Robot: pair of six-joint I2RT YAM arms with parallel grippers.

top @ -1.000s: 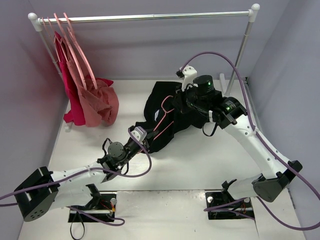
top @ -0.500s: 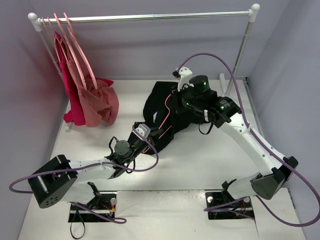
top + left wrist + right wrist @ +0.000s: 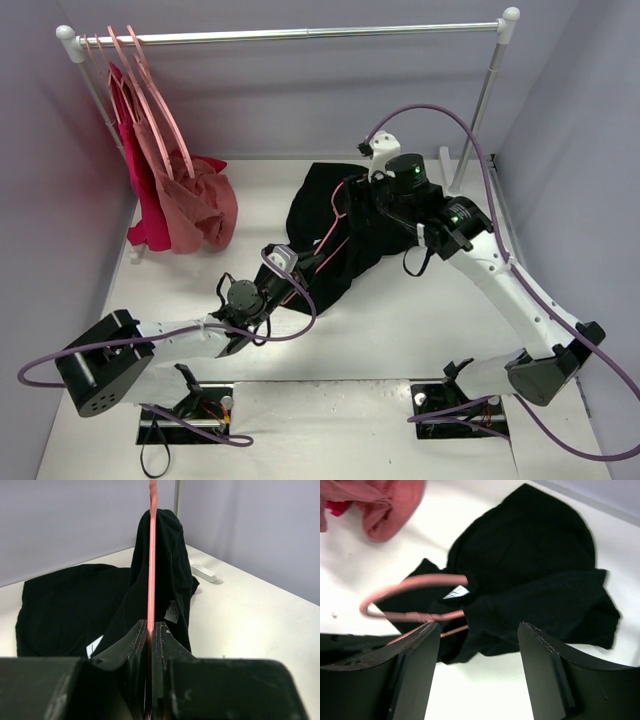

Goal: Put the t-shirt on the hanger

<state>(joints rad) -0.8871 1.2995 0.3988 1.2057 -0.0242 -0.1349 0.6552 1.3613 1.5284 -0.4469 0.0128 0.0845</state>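
Since half a second earlier the right gripper (image 3: 477, 645) had sprung apart and shifted a little toward its own side. We saw its two fingers standing wide over the t-shirt (image 3: 318, 215), gripping nothing. The left gripper (image 3: 150, 635) was clamped tight on the thin wire of the hanger (image 3: 152, 565), which stood on edge with black cloth draped over its far end. The rest of the shirt lay crumpled on the white table (image 3: 420, 320), toward the back, between the two arms.

We counted one black shirt, one hanger in it, two arms and one clothes rail (image 3: 300, 34) across the back. At the rail's left end hung a crimson garment (image 3: 135, 195) and a rose-pink garment (image 3: 200, 205), two in all. They hung on pink hangers (image 3: 160, 100) whose number we could not fix, as the wires overlapped.

Much of the held hanger was buried in fabric; only its hook and short stretches of frame showed. From above, the right gripper's fingertips were hidden under its own wrist. A small white label (image 3: 454, 593) showed on the shirt, its print unreadable.
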